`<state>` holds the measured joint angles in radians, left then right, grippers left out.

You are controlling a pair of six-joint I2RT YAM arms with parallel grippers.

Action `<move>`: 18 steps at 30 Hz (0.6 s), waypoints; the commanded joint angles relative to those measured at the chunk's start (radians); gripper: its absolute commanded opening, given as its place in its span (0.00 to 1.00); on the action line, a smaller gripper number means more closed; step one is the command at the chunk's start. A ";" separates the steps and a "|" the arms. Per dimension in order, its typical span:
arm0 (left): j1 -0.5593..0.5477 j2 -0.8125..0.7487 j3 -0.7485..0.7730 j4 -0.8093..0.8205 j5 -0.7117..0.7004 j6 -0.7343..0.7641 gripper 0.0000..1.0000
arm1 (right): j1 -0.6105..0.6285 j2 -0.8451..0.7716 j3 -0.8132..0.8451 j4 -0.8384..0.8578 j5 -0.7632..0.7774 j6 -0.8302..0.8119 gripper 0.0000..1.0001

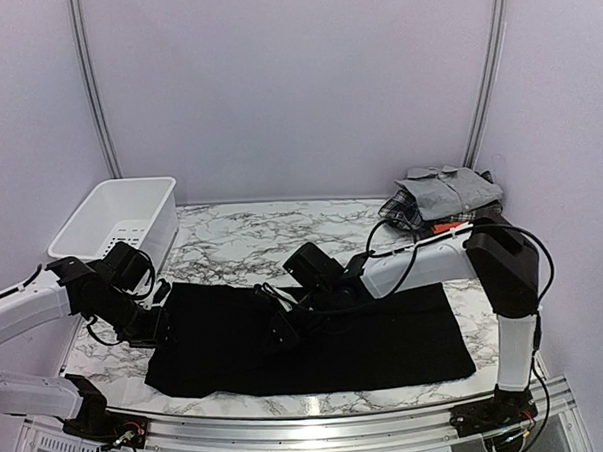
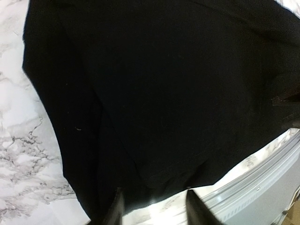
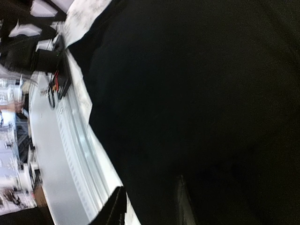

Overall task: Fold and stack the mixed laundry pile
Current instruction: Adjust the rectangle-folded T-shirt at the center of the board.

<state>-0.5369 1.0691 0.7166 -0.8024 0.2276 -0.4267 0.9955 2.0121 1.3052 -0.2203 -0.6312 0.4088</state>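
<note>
A large plain black cloth point(image 1: 386, 332) lies spread flat across the front of the marble table point(image 1: 252, 243). My left gripper point(image 1: 164, 327) sits low at the cloth's left edge. In the left wrist view its fingers stand apart over the cloth point(image 2: 164, 93), with bare table showing in the gap of the open left gripper point(image 2: 153, 197). My right gripper point(image 1: 278, 335) hovers over the cloth's left-middle. It is open point(image 3: 150, 185) and only black cloth point(image 3: 201, 93) lies beneath it. Folded at the back right are a grey collared shirt point(image 1: 450, 187), a plaid piece point(image 1: 403, 212) and a red-pink piece point(image 1: 444, 226).
A white plastic slotted basket point(image 1: 159, 227) stands at the back left corner. A metal rail point(image 1: 290, 427) runs along the table's near edge, just in front of the cloth. The right arm's elbow point(image 1: 503, 257) rises beside the folded stack.
</note>
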 commanded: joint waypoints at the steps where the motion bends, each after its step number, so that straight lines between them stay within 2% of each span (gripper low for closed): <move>1: -0.003 -0.073 0.096 -0.022 -0.016 0.022 0.55 | -0.017 -0.145 -0.009 -0.043 -0.009 -0.039 0.39; 3: -0.006 -0.070 0.174 -0.018 -0.046 0.057 0.59 | -0.059 -0.214 -0.049 -0.055 0.006 -0.029 0.43; 8: -0.038 0.095 0.315 0.035 -0.089 0.130 0.61 | -0.238 -0.365 -0.167 -0.165 0.123 -0.052 0.45; 13: -0.105 0.346 0.454 0.149 -0.096 0.168 0.61 | -0.465 -0.458 -0.252 -0.279 0.235 -0.091 0.44; 18: -0.181 0.644 0.640 0.198 -0.075 0.211 0.62 | -0.659 -0.482 -0.292 -0.337 0.300 -0.129 0.45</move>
<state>-0.6724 1.5539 1.2423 -0.6693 0.1448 -0.2722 0.4305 1.5597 1.0279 -0.4610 -0.4152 0.3260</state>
